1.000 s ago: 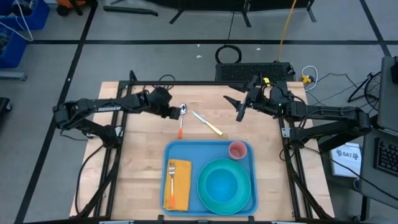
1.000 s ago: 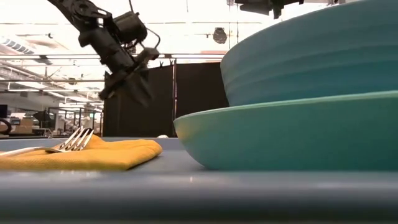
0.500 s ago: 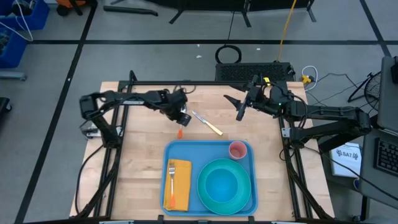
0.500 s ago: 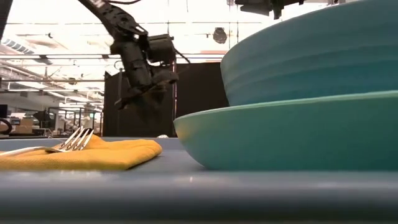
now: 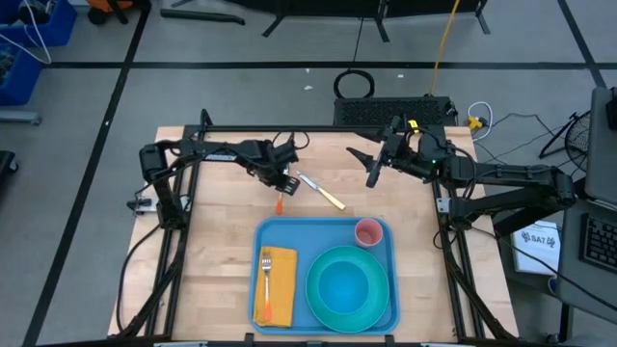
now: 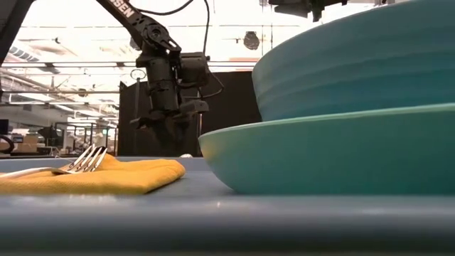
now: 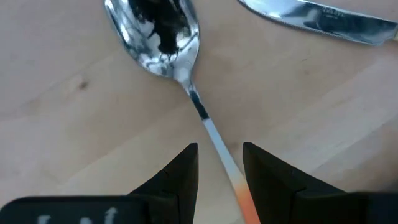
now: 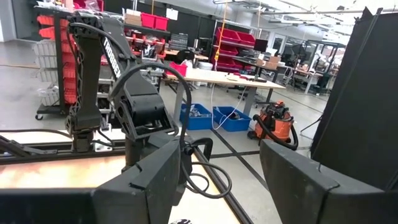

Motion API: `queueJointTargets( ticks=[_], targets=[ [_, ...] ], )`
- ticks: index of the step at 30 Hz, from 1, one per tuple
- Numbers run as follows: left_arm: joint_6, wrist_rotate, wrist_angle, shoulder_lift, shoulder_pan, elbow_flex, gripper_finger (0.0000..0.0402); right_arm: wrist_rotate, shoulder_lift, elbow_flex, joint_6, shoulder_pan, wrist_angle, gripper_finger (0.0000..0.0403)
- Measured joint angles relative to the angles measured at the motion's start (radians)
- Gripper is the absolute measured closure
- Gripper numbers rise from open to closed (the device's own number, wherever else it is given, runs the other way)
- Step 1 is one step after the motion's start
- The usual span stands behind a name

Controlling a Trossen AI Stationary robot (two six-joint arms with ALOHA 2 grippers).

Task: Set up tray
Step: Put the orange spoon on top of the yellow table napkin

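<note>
A spoon (image 7: 158, 31) with a white-to-orange handle (image 5: 279, 204) lies flat on the wooden table, beyond the blue tray (image 5: 289, 236). My left gripper (image 7: 219, 163) points down over it, open, with one finger on each side of the handle's white stretch and a gap to both; in the high view it (image 5: 282, 183) covers the spoon's bowl. A knife (image 5: 321, 190) lies just right of the spoon. My right gripper (image 5: 364, 166) hangs open in the air at the far right and holds nothing.
The tray carries a yellow napkin (image 5: 280, 289) with a fork (image 5: 266, 278) on it, a turquoise plate and bowl (image 5: 340, 286) and a pink cup (image 5: 368, 231). Bare wood lies left and right of the tray. Black frame rails run along the table's sides.
My left gripper has come down over the spoon, tipping from a slant to pointing nearly straight down. Its fingers now stand on either side of the handle. The spoon and knife have not moved.
</note>
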Motion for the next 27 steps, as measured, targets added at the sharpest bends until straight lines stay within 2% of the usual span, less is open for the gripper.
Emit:
queueJointTargets(
  ticks=[14,20,27],
  targets=[
    [-0.044,0.0,0.03,0.007,-0.004,-0.004,0.0273,-0.002,0.0,0.0,0.0,0.0,0.002,0.019],
    [-0.056,0.008,0.029,0.065,-0.004,-0.007,0.0273,-0.002,0.0,0.0,0.007,0.002,0.003,0.019],
    [-0.028,0.024,0.037,0.079,-0.007,-0.004,0.0274,-0.002,0.0,0.0,0.007,0.002,0.003,0.019]
  ],
)
